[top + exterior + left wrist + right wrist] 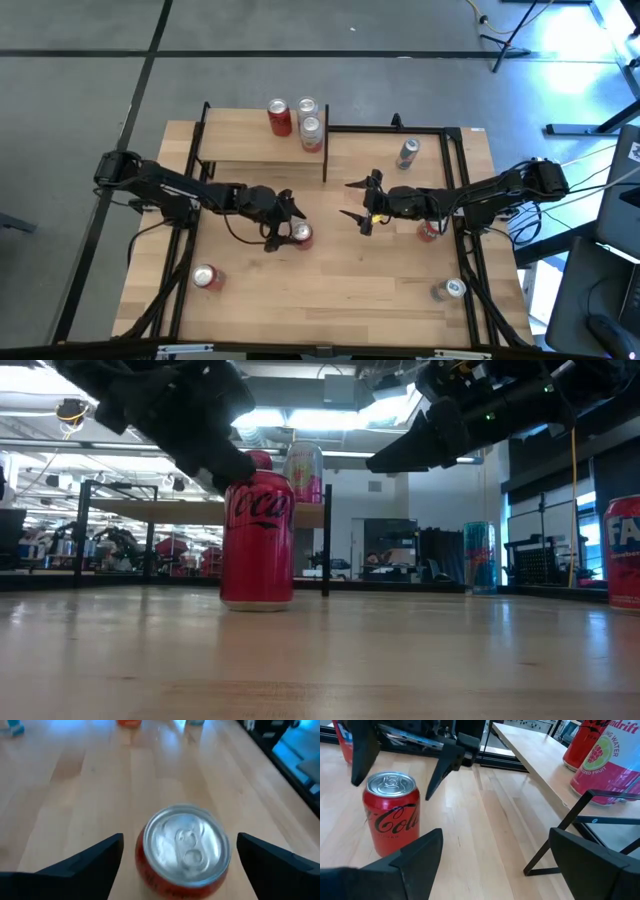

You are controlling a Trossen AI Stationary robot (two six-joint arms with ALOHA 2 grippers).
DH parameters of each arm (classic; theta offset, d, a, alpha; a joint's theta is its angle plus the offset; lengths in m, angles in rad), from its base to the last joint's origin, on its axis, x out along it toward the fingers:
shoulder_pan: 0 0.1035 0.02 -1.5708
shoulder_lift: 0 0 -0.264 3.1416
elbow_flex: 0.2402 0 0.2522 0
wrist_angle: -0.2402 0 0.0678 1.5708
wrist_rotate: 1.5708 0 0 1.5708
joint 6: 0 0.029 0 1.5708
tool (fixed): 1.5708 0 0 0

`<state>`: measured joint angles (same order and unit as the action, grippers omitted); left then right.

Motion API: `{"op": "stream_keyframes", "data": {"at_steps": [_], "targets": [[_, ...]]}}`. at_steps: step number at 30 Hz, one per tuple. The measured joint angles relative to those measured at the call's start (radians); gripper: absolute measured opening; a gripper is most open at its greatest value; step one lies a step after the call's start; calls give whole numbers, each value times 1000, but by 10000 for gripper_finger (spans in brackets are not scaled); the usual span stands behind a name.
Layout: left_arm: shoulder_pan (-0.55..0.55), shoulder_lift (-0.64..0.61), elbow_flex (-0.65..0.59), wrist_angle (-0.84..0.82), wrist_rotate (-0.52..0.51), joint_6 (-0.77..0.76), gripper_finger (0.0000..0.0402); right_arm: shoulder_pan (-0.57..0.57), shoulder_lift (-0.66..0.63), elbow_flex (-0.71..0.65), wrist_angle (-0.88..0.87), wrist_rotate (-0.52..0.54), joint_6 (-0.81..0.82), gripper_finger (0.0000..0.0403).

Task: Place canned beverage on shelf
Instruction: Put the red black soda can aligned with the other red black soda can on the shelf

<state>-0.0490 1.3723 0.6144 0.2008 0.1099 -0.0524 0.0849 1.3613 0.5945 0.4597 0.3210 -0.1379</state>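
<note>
i have the left gripper [289, 222] hanging over the red coca-cola can [301, 235], its fingers spread wide, one on each side of the silver lid and not touching it. the can stands upright on the wooden tabletop [330, 280], its long axis vertical, a smooth metal cylinder. the shelf [250, 148] is well apart behind it. the right gripper [360, 208] waits near, fingers also spread, farther from the can.

A: Where's the red cola can [301, 234]?
B: Standing upright on the tabletop, silver lid and pull tab up, black script on its side, near the middle, in front of the shelf [240, 150].
A: And the shelf itself?
B: A light wood board on thin black posts at the far left, three cans [298, 123] upright at its right end
</note>
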Motion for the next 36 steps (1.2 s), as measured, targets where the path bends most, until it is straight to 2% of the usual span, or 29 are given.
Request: {"op": "stream_keyframes", "data": {"at_steps": [4, 9, 13, 15, 21, 30, 36], "targets": [[0, -34, 33, -140, -23, -52, 364, 0, 0, 0, -9, 0, -1, 351], [-11, -40, 45, -146, -14, -113, 362, 0, 0, 0, -14, 0, -1, 351], [-17, -40, 117, -222, -29, -130, 361, 0, 0, 0, -12, 0, -1, 351], [-35, -39, 171, -291, -72, -130, 361, 0, 0, 0, -12, 0, -1, 351], [-98, 19, 343, -561, -227, -169, 361, 0, 0, 0, -12, 0, -2, 351], [-104, 159, 540, -802, -223, -219, 361, 0, 0, 0, -7, 0, -1, 351], [-104, 199, 574, -826, -224, -226, 361, 0, 0, 0, -15, 0, 0, 351]]}}
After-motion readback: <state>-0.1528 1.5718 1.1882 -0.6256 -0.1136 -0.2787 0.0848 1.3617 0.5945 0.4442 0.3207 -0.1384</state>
